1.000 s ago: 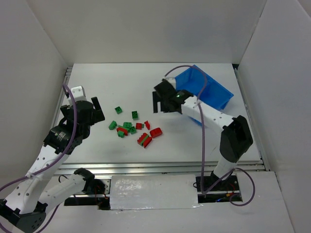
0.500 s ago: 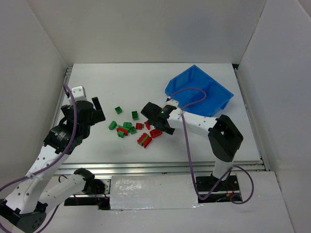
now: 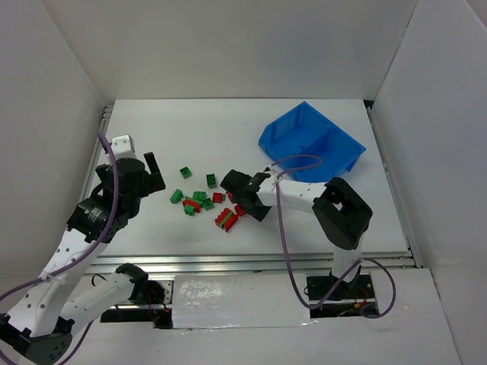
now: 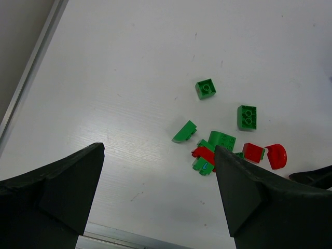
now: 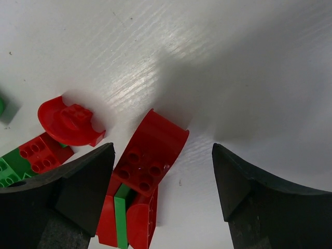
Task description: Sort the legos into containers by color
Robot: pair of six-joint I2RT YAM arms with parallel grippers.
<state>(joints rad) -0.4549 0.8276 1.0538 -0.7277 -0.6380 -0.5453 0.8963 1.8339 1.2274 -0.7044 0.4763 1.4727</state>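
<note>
I work in a lab test cell. Plain white panels (image 3: pixel 228 46) box in my white table (image 3: pixel 190 129), with an aluminium rail (image 3: pixel 228 263) at its near edge.

Top cam: high at the near edge, looks down on the whole worktop (image 3: pixel 228 129). Left wrist cam: mid height, tilted down past the left pincer (image 4: pixel 158 150) at the legos (image 4: pixel 223 142). Right wrist cam: almost on the worktop, close-up of the same legos. All three views share them.
</note>
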